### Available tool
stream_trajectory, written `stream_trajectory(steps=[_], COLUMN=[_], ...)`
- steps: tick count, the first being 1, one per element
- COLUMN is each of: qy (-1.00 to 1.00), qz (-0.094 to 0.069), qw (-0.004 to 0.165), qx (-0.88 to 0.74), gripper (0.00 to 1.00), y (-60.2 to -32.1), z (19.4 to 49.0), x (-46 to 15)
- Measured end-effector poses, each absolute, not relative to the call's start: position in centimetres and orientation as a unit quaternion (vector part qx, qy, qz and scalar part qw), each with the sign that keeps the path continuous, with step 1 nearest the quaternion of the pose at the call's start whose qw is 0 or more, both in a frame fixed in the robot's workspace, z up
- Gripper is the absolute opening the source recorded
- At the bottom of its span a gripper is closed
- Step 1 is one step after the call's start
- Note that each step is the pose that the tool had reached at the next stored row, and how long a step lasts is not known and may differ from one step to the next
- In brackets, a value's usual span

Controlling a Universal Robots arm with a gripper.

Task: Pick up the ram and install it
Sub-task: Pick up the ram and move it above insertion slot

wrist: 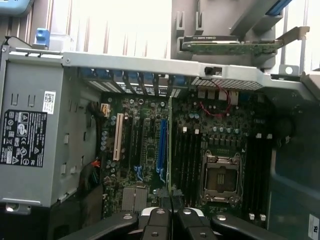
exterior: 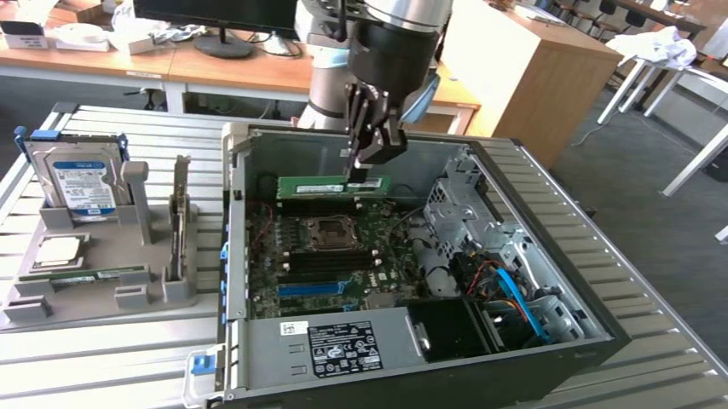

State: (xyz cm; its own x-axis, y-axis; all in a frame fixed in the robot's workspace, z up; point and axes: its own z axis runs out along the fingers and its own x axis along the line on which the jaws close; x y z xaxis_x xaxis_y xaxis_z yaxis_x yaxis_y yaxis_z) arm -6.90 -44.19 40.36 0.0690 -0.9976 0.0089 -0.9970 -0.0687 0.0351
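I see a slatted metal table (exterior: 114,366) carrying everything. At the exterior view's left a grey tray (exterior: 80,298) sits on it. A hard drive (exterior: 71,179) stands upright at the back of the tray, a CPU (exterior: 57,250) lies flat in front of it, and a green stick (exterior: 85,274) lies nearer the front. A card (exterior: 179,213) stands on edge at the tray's right side.

Just beside the tray is the open case (exterior: 234,256). Its motherboard (exterior: 330,256) faces up, with the socket (exterior: 330,232) mid-board, a blue slot (exterior: 313,290) nearer the front and the power supply (exterior: 341,345) at the front edge.

The arm comes down into the case from above. The end effector (exterior: 361,170) is clamped on the top edge of the ram (exterior: 319,184), fingers together on it. The ram hangs level and on edge near the case's far wall, over the board beyond the socket. From the wrist it is edge-on, running beside the dark slots (wrist: 187,150) next to the socket. I can't tell if it touches a slot.

The room: wooden desks (exterior: 114,60) with a monitor (exterior: 222,13) stand behind the table. A wooden cabinet (exterior: 534,68) is further right. There is dark floor (exterior: 649,196) and there are white furniture legs (exterior: 683,162) at far right.
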Motion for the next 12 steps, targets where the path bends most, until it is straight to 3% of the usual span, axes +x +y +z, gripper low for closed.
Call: stream_trajectory(steps=[12], qy=[-0.682], qz=[-0.009], qw=[0.016], qx=[0.731], gripper=[0.12], y=[-44.3], z=[40.4], x=[-4.8])
